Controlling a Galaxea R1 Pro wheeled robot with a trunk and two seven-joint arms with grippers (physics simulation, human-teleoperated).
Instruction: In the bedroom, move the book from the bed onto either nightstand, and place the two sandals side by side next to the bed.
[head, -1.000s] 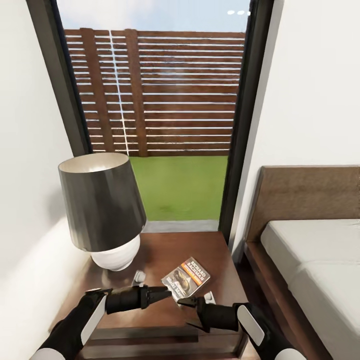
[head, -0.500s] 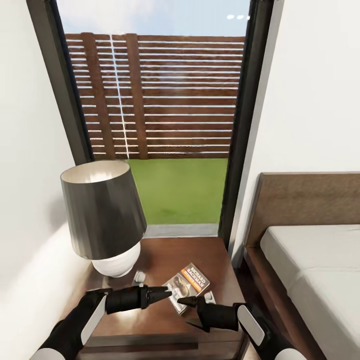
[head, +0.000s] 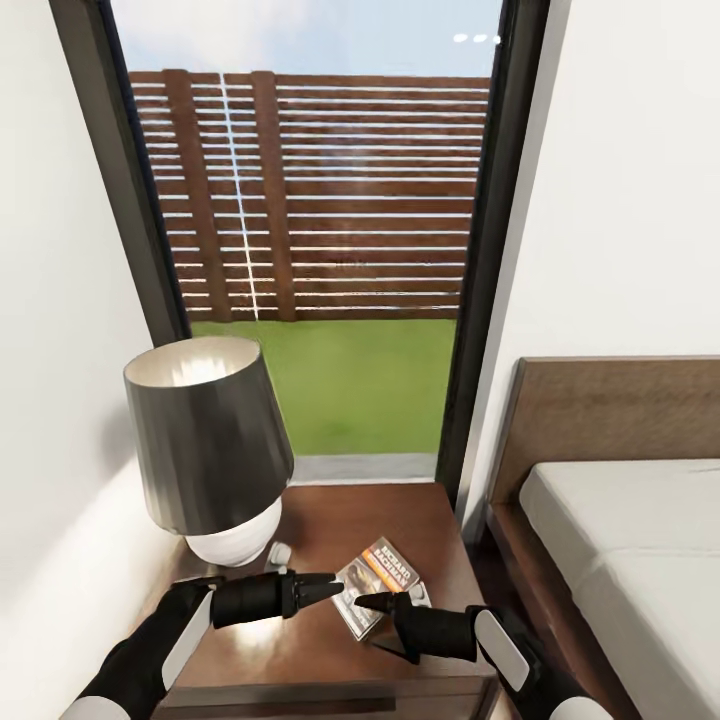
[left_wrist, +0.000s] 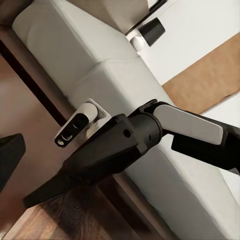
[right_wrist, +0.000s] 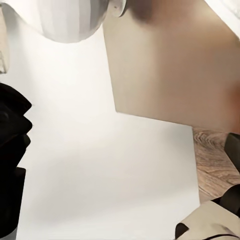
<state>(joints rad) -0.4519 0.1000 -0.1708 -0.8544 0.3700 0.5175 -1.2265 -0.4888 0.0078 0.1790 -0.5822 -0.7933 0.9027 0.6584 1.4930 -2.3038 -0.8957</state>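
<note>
Book (head: 376, 585) lies flat on the nightstand (head: 420, 520) surface in your head view, just beside the lamp (head: 208, 445) (dark shade, white base), the bed (head: 620, 540) off to the right. Your left gripper (head: 335, 581) and right gripper (head: 362, 602) point toward each other over the book's near edge, jaws open with nothing between them. Your left wrist view shows the right gripper (left_wrist: 30, 199) against the mattress (left_wrist: 100, 65). Your right wrist view shows white wall (right_wrist: 100, 165) and the lamp base (right_wrist: 65, 20).

White walls (head: 620, 200) flank a tall dark-framed window (head: 330, 200).
</note>
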